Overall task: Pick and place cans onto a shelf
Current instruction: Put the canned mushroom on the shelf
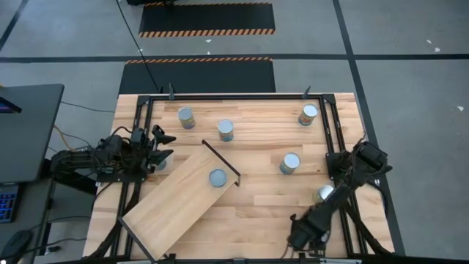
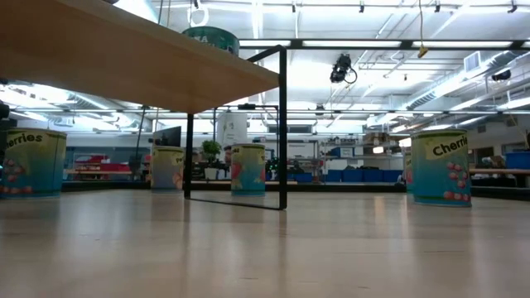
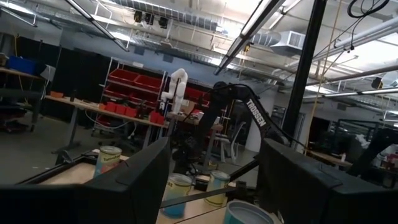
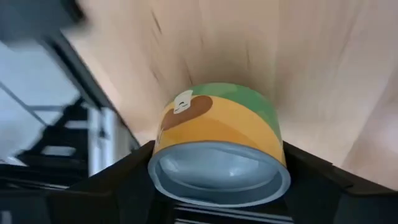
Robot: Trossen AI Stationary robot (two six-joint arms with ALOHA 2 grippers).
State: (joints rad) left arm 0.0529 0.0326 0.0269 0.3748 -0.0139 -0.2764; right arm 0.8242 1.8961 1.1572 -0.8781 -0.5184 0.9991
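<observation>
Clamped between the right gripper's (image 4: 219, 190) two dark fingers (image 4: 118, 186) is a yellow-and-green can (image 4: 217, 124). Its silver top faces the wrist camera and a finger lies against each side. It is near the front edge of the butcher-block table (image 1: 271, 213), right of centre, with the right arm's black links stretched behind it towards the right edge.

Across the table the left gripper (image 1: 165, 146) waits at the left edge. Its fingers (image 3: 124, 180) stand apart. Three cans show low between them, and no grip on any of them can be seen.

The shelf (image 1: 176, 198) is a light plywood board in a thin black frame. It runs diagonally from the front left corner towards the middle of the table. From table height it stands raised on black legs (image 2: 282, 124), with open space beneath. A single can (image 1: 218, 177) sits on it near its inner end.

Six more cans stand upright on the bare tabletop. Two (image 1: 186, 117) (image 1: 225, 130) are near the far edge, left of centre. One (image 1: 308, 114) is near the far right corner. One stands right of centre, between the shelf's inner end and the right arm. One is by the left gripper, and the last is by the right rail, under the right arm.

A black metal frame (image 1: 234, 96) borders the far edge and both sides of the table. Its rails run just beside the outer cans and both arms. A dark monitor (image 1: 26, 128) stands off the table beyond the left arm.
</observation>
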